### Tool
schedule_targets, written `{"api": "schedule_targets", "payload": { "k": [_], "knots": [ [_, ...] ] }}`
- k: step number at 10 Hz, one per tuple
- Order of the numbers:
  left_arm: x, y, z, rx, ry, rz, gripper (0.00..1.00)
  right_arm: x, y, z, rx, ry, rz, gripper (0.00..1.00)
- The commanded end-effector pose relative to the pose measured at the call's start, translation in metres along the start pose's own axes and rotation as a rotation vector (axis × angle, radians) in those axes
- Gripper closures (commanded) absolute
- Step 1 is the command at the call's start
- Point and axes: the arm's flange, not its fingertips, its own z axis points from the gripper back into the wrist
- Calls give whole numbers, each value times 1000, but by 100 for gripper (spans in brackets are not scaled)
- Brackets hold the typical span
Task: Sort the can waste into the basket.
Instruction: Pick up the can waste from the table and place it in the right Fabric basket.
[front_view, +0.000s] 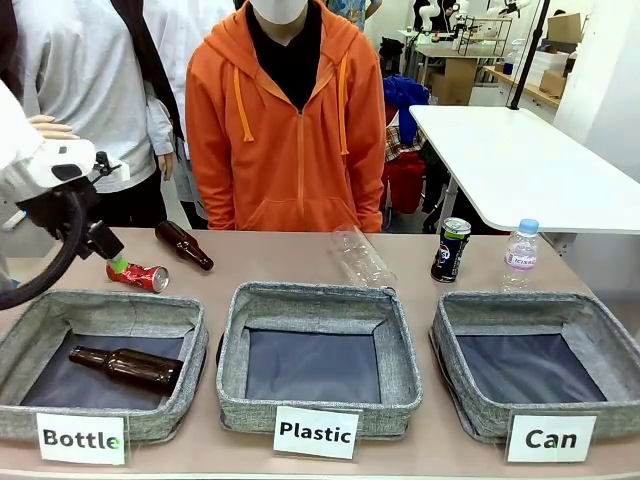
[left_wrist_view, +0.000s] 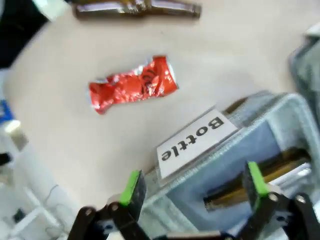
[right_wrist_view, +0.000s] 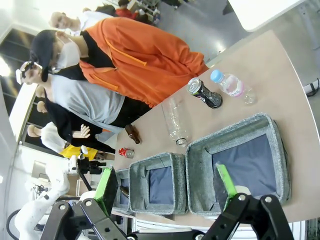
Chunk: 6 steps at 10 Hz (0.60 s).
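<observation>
A crushed shiny red can lies on the table behind the left bin; in the left wrist view the red can lies ahead of the fingers. My left gripper hangs well above the table, and the left gripper stands open, holding nothing. A dark navy can with a silver top stands upright at the back right, also seen as the dark can. The grey basket labelled "Can" sits at the front right, seen too as the basket. My right gripper is open high above the table.
The "Bottle" bin holds a brown bottle. Another brown bottle lies behind the red can. A "Plastic" bin sits in the middle, a clear bottle behind it, and a small water bottle at back right. People stand at the far edge.
</observation>
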Motion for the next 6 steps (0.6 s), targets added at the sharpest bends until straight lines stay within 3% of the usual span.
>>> {"api": "schedule_targets", "payload": {
  "k": [1,2,3,4,5,6],
  "knots": [
    [52,39,-5,-53,177,-456,0,2,2,-1,25,-7,3,0],
    [58,41,-13,-144,343,-855,0,2,2,-1,25,-7,3,0],
    [54,45,-18,-209,405,-1107,0,2,2,-1,25,-7,3,0],
    [45,43,-19,-201,343,-1313,0,2,2,-1,25,-7,3,0],
    [35,39,-22,-145,275,-1433,0,2,2,-1,25,-7,3,0],
    [28,34,-24,-36,202,-1468,0,2,2,-1,25,-7,3,0]
  ]
}}
